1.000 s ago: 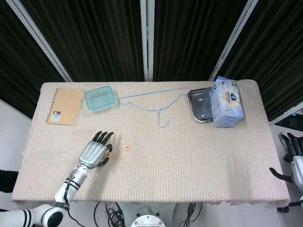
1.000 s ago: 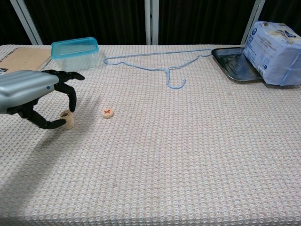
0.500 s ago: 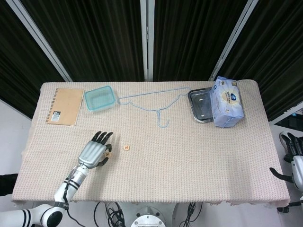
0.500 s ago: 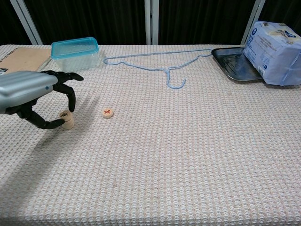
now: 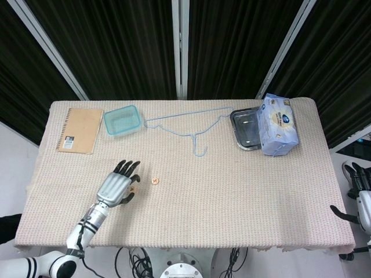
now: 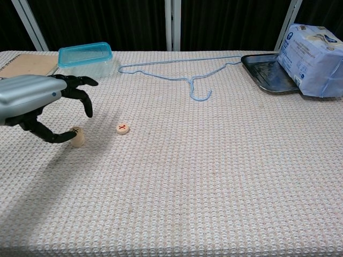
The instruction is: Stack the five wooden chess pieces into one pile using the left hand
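One loose chess piece (image 6: pixel 122 128) left beside a short pile (image 6: pixel 77 137), left hand (image 6: pixel 33 101) now letting go.
Fingers lifted and spread compared with a moment ago, when curled down over the pile; thumb tip near or touching the pile's side, nothing gripped, so release looks finished and the lone piece at 3 o'clock of the pile likely comes next. Seen from the chest: pile as a low cylinder, piece count not readable. Seen only from the head: right hand (image 5: pixel 355 179) parked off the desk (image 5: pixel 232 197) edge at 4 o'clock, fingers curled or spread impossible to tell; pile mostly hidden under the left hand there.
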Available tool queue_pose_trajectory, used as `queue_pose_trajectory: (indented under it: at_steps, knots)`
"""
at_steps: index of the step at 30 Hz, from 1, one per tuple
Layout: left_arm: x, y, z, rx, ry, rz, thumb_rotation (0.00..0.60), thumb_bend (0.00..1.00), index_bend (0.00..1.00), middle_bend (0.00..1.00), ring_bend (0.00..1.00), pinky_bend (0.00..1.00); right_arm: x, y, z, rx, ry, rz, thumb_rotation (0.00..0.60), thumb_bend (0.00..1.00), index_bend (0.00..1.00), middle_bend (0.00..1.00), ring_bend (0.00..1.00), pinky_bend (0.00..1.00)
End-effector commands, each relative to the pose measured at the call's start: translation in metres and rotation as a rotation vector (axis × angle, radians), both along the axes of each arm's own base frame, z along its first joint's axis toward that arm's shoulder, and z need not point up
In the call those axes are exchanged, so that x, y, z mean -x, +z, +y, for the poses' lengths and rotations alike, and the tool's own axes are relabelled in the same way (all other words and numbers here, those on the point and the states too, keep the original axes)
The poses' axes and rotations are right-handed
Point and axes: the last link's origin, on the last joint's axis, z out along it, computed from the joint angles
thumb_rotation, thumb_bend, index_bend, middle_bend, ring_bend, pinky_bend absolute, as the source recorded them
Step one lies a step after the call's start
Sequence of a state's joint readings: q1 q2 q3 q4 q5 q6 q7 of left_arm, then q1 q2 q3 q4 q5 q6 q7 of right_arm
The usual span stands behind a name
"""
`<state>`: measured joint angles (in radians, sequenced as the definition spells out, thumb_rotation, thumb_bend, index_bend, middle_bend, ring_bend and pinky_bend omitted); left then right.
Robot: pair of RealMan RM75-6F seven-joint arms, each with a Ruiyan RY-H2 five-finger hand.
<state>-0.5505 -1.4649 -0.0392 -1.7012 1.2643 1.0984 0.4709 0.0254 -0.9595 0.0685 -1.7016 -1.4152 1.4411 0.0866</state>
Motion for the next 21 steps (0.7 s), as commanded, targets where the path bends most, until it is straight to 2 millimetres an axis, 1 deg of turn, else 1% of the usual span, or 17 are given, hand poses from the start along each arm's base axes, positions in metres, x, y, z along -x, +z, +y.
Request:
queue_pose_trajectory:
  at_steps: [1, 5, 9, 14, 21]
  knots:
    - [-0.013, 0.000, 0.000, -0.004, -0.038, -0.020, 0.600, 0.32, 0.35, 0.01, 0.00, 0.00, 0.000, -0.001, 0.000, -0.003, 0.000, 0.001, 0.600, 0.08, 0.00, 0.00, 0.00, 0.00]
    - [-0.033, -0.010, 0.003, 0.012, -0.068, -0.036, 0.600, 0.31, 0.35, 0.01, 0.00, 0.00, -0.001, -0.001, 0.000, -0.005, 0.001, 0.003, 0.600, 0.08, 0.00, 0.00, 0.00, 0.00]
    - [-0.044, -0.023, 0.014, 0.014, -0.067, -0.034, 0.600, 0.31, 0.35, 0.01, 0.00, 0.00, 0.000, 0.000, 0.000, -0.002, -0.002, -0.001, 0.600, 0.08, 0.00, 0.00, 0.00, 0.00]
    - [-0.045, -0.039, 0.029, 0.018, -0.032, -0.006, 0.600, 0.30, 0.35, 0.01, 0.00, 0.00, 0.002, 0.002, -0.001, -0.001, -0.001, -0.006, 0.600, 0.08, 0.00, 0.00, 0.00, 0.00]
    - [-0.039, -0.055, 0.038, 0.048, 0.006, 0.030, 0.600, 0.30, 0.35, 0.01, 0.00, 0.00, 0.003, 0.003, -0.001, 0.001, -0.002, -0.010, 0.600, 0.08, 0.00, 0.00, 0.00, 0.00]
